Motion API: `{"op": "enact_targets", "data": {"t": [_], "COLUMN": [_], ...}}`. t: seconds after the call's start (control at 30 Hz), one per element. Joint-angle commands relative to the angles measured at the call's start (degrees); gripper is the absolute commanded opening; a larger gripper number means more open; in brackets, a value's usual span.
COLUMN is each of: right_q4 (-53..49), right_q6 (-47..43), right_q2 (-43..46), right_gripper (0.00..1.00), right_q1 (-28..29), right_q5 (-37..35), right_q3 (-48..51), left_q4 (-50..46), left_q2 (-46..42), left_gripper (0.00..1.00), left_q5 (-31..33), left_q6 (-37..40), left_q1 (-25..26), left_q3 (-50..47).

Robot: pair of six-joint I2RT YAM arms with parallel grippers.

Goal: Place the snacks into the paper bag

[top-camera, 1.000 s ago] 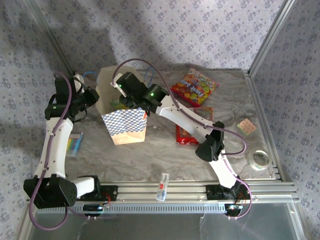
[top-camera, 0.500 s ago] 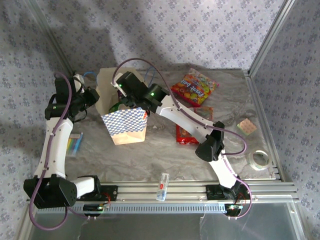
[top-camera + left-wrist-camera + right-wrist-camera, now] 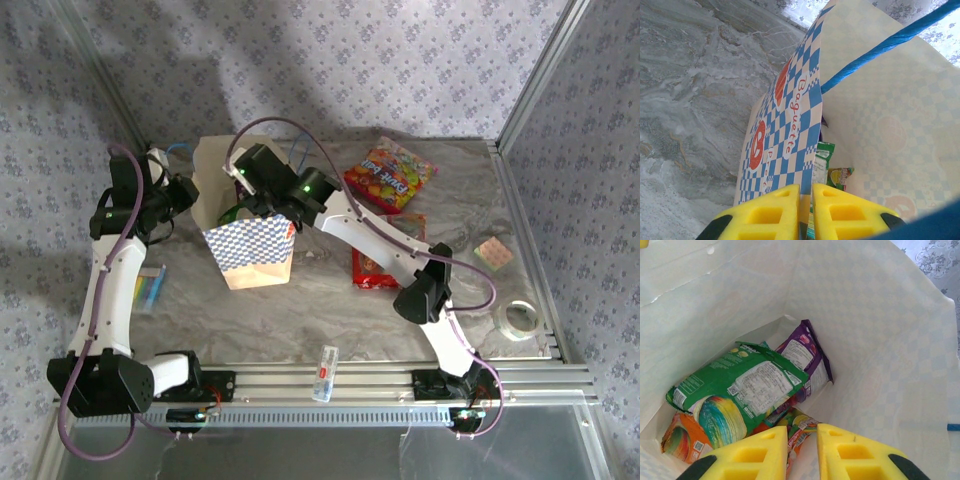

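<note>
The paper bag (image 3: 250, 255) stands upright at the left middle of the table, its checkered band facing front. My left gripper (image 3: 806, 192) is shut on the bag's side wall (image 3: 790, 135), holding the mouth apart. My right gripper (image 3: 802, 440) reaches down inside the bag, open, with nothing between its fingers. Below it lie snacks: a green packet (image 3: 740, 390), a purple one (image 3: 807, 357), an orange one (image 3: 682, 437) and a multicoloured one (image 3: 800, 427). Two more red packets (image 3: 390, 178) (image 3: 380, 262) lie on the table to the right, the nearer partly under the right arm.
A clear tube with a red label (image 3: 325, 372) rests on the front rail. A tan square pad (image 3: 492, 253) and a tape roll (image 3: 518, 318) sit at the right. A small striped flat item (image 3: 150, 288) lies by the left arm.
The right gripper's jaws have narrowed a little inside the bag, and the right arm has shifted slightly. The left arm and the bag have stayed put.
</note>
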State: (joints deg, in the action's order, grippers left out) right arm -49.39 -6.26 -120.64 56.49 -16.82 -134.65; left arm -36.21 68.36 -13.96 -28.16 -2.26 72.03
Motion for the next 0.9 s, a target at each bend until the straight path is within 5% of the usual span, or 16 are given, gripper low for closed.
{"op": "enact_targets", "data": {"t": [0.0,0.57,0.87], "right_q4": [-0.2,5.0,8.4], "right_q6": [1.5,4.4,9.1], "right_q2": [5.1,19.7,30.5], "right_gripper": [0.27,0.35,0.54], "right_q1": [0.3,0.2,-2.1], "right_q5": [3.6,7.0,5.0], "right_q3": [2.1,20.6,34.0], "left_q4": [-0.3,-0.9,-1.3], "left_q2": [-0.7,-1.2,-1.4], "left_gripper": [0.15,0.18,0.19], "left_q5": [-0.9,-0.8,-1.0], "left_q6": [-0.4,-0.3,-0.2], "left_q1": [-0.4,-0.5,-0.5], "left_q3": [0.7,1.1,1.8]}}
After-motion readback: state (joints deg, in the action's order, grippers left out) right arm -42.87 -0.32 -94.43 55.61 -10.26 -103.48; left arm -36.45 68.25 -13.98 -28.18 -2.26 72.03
